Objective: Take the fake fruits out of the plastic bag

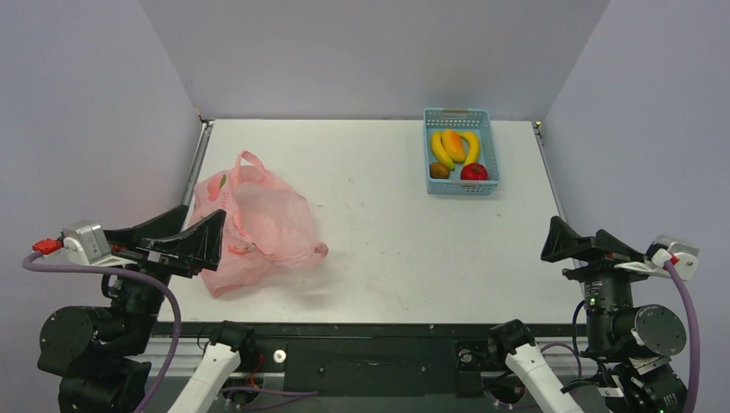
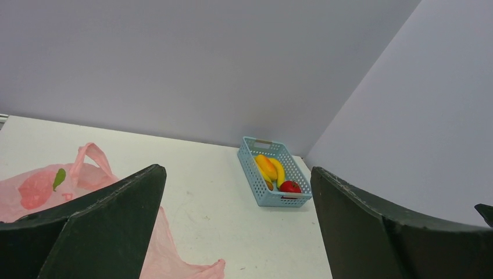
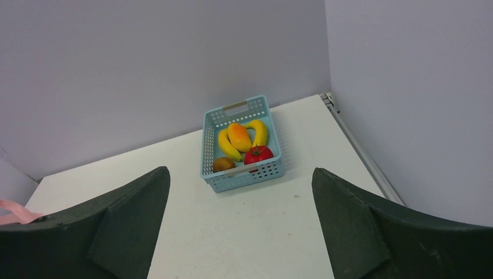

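The pink plastic bag (image 1: pixel 258 225) lies crumpled at the table's left, handles toward the back; I see no fruit in it. It also shows in the left wrist view (image 2: pixel 40 187), and a scrap shows in the right wrist view (image 3: pixel 11 210). The fake fruits lie in a light-blue basket (image 1: pixel 433 151) at the back right: two bananas (image 1: pixel 441 150), a mango (image 1: pixel 454 144), a red apple (image 1: pixel 474 172) and a kiwi (image 1: pixel 439 170). My left gripper (image 1: pixel 211 241) is open and empty high above the table at the left. My right gripper (image 1: pixel 551 239) is open and empty at the front right, far from both.
The basket also shows in the left wrist view (image 2: pixel 256 187) and the right wrist view (image 3: pixel 244 178), with the apple (image 3: pixel 258 154) and kiwi (image 3: pixel 223 164) at its near end. Grey walls close the table on three sides. A metal rail (image 1: pixel 196 163) runs along the left edge.
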`<state>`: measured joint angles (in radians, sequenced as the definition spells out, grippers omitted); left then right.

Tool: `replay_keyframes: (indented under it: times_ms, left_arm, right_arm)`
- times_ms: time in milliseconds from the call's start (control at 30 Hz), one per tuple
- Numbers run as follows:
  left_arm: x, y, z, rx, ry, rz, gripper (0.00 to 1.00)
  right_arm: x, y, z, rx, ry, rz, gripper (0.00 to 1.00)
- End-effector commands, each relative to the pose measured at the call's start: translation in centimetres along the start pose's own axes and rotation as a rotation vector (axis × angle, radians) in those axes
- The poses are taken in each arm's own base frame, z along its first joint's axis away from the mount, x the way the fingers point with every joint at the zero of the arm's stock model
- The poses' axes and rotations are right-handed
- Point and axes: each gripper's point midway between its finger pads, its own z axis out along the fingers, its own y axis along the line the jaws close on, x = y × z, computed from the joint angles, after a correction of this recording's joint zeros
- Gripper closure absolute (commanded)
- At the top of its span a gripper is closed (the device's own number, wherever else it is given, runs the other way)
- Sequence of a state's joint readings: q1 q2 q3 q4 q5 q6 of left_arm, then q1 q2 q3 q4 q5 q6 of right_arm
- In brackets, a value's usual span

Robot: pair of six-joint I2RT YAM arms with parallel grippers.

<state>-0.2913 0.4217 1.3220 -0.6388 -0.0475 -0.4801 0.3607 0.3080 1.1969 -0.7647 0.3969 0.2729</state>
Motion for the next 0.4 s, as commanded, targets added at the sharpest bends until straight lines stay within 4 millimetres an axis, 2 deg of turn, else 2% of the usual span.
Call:
replay_keyframes:
  times_ms: [0,367]
  left_arm:
    - [-1.9,-1.1,-0.7,0.053,-0.079,0.009,0.04]
    - [-1.4,-0.5,-0.2,0.030,-0.075,-0.010,0.03]
  right_arm:
    - [-0.9,-0.7,-0.5,0.030,-0.027,0.009,0.12]
    - [-1.5,-1.8,-1.3,0.065,-0.064,0.023,0.12]
